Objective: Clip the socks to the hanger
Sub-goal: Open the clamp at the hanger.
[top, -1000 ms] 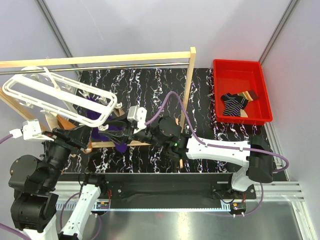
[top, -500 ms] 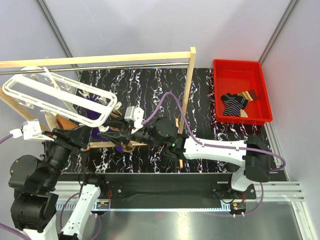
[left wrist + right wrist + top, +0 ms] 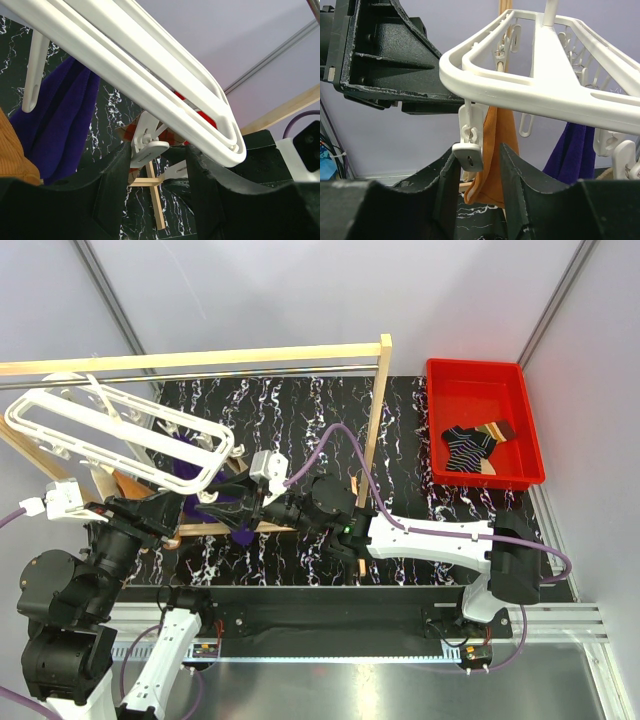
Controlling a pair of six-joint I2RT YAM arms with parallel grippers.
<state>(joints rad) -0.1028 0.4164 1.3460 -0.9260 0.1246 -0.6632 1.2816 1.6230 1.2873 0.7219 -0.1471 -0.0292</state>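
Note:
The white hanger hangs tilted at the left. A purple sock and an orange sock hang clipped under it. My left gripper is open just under its near corner. In the left wrist view, my left gripper stands around a dangling white clip beneath the frame, with the purple sock to the left. My right gripper is open; a clip hangs between its fingers, the orange sock behind it. It also shows in the top view.
A red bin at the right holds a black striped sock and an orange-brown sock. A wooden frame with a metal rod and a post crosses the back. The left arm's black body is close to the right wrist.
My right arm has barely moved, its gripper still under the hanger's near corner. The left arm and the hanger have barely moved.

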